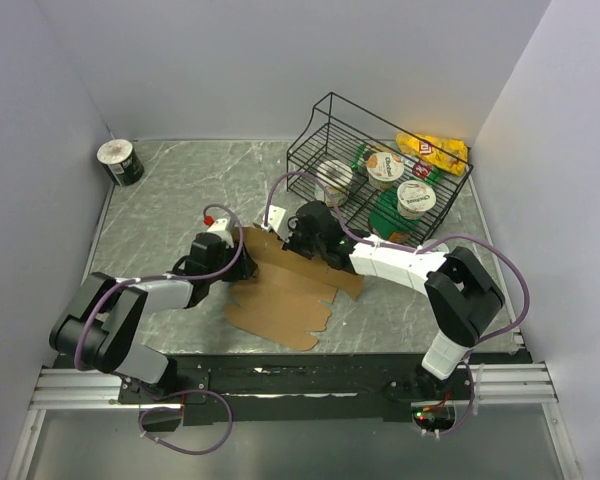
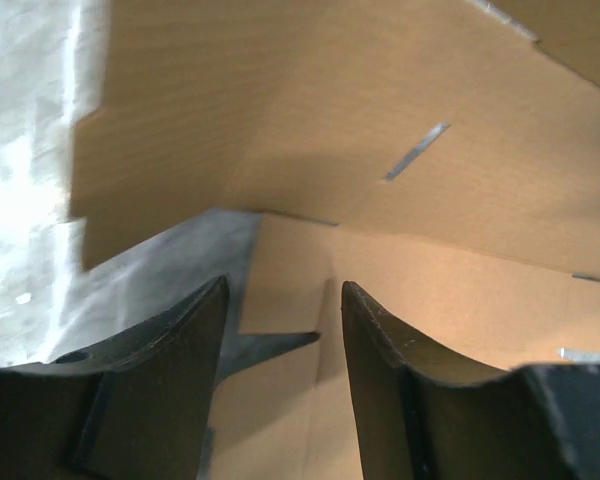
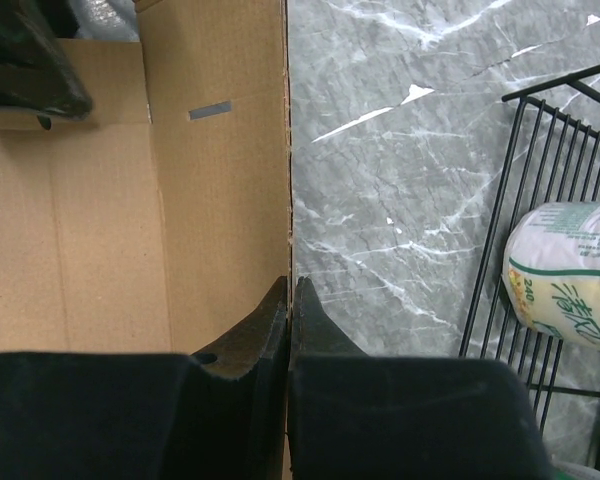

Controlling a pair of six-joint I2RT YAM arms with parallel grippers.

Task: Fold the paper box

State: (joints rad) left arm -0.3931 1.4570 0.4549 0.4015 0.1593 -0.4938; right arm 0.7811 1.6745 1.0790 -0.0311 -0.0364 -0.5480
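The paper box (image 1: 280, 300) is a brown cardboard sheet lying mid-table, with its far panel lifted. My right gripper (image 1: 282, 240) is shut on the edge of that raised panel; in the right wrist view its fingertips (image 3: 291, 282) pinch the cardboard edge (image 3: 220, 200) where it meets the marble. My left gripper (image 1: 242, 268) is at the sheet's left side. In the left wrist view its fingers (image 2: 285, 285) stand apart over a creased flap (image 2: 280, 380), with the tilted panel (image 2: 310, 120) above. I cannot see either pad touching the cardboard.
A black wire basket (image 1: 315, 125) stands at the back right holding several cups (image 1: 416, 198), with a yellow bag (image 1: 435, 152) behind it. Its wires (image 3: 540, 150) and one cup (image 3: 570, 275) are close to my right wrist. A dark tub (image 1: 120, 162) sits in the back left corner.
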